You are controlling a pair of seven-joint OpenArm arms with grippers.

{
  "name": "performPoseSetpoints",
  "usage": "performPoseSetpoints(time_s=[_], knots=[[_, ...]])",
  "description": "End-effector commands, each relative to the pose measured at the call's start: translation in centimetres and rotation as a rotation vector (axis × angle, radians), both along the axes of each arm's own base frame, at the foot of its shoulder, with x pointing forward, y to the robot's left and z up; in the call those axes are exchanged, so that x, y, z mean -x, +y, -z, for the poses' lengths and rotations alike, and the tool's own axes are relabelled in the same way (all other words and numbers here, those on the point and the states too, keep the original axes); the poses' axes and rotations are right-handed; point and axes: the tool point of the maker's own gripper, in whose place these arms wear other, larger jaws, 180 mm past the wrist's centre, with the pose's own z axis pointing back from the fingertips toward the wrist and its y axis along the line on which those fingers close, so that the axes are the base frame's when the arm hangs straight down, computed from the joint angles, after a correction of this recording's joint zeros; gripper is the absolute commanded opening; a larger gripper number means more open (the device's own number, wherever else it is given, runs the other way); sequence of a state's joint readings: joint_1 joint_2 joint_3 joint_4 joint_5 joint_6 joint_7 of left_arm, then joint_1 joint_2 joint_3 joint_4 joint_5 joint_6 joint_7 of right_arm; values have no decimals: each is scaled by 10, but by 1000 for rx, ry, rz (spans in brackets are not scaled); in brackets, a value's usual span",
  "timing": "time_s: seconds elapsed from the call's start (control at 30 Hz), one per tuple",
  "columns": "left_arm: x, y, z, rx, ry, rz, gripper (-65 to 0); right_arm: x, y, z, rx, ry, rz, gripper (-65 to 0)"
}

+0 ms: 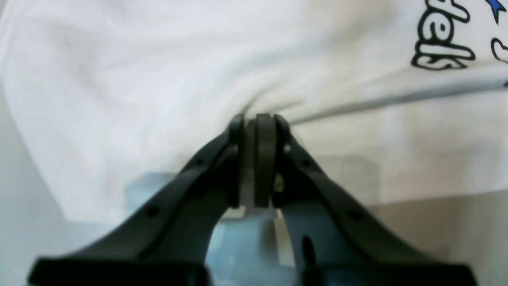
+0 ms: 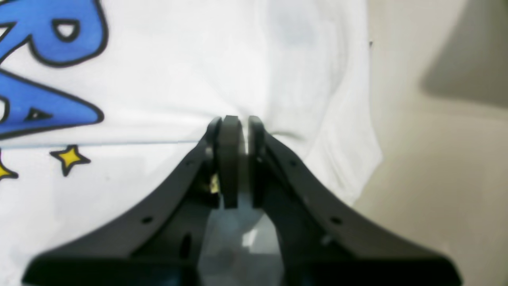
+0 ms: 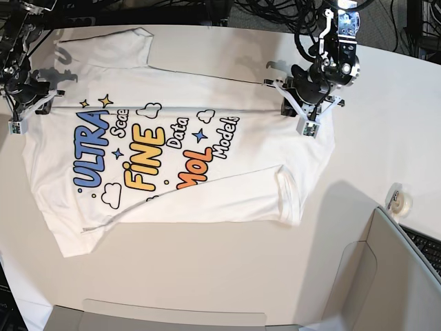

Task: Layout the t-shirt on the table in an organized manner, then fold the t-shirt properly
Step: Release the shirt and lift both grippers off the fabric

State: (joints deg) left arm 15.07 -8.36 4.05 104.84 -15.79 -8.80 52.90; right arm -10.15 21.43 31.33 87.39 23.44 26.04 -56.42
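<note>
Your left end effector (image 1: 257,119) has its black fingers pinched onto soft white t-shirt (image 3: 172,172) cotton. Your right end effector (image 2: 236,119) pinches another fold; smooth off-white table (image 3: 372,158) lies beneath

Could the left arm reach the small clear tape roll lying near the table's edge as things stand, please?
Probably not yet: the left gripper is shut on the white printed t-shirt. The tape roll itself lies unobstructed.

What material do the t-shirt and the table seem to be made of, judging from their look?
The t-shirt looks like soft white knit fabric, probably cotton: it creases, folds over itself, and bunches where each end effector pinches it. Its lettering looks like flat printed ink, matte. The table looks like a smooth, hard off-white sheet, perhaps laminate or plastic: it is even and shows soft shadows; the exact material cannot be told.
</note>
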Motion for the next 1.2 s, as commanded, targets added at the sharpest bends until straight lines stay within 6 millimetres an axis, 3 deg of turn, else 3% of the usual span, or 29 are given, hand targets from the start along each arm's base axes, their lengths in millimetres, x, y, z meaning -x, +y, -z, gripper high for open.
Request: performPoseSetpoints(time_s=[0.0, 0.27, 0.33, 0.4, 0.5, 0.67, 0.93, 1.17], knots=[[13, -3, 3, -3, 46, 7, -599, 15, -18, 5, 59, 96, 30, -604], [33, -23, 0, 31, 130, 21, -599, -2, -20, 2, 44, 70, 38, -604], [30, -21, -7, 26, 105, 23, -599, -1, -18, 3, 41, 70, 37, -604], [19, -18, -27, 19, 39, 16, -596, 0, -17, 4, 38, 73, 37, -604], [-6, -4, -66, 1, -96, -20, -550, 2, -11, 9, 19, 75, 44, -604], [-24, 39, -83, -1, -150, -139, -415, 4, -5, 14, 5, 81, 43, -604], [17, 92, -90, 284, -148, -375, -435, 11, 7, 24, -28, 94, 46, -604], [56, 95, -85, 670, -32, -461, -435, 13, 11, 27, -38, 97, 47, -604]])
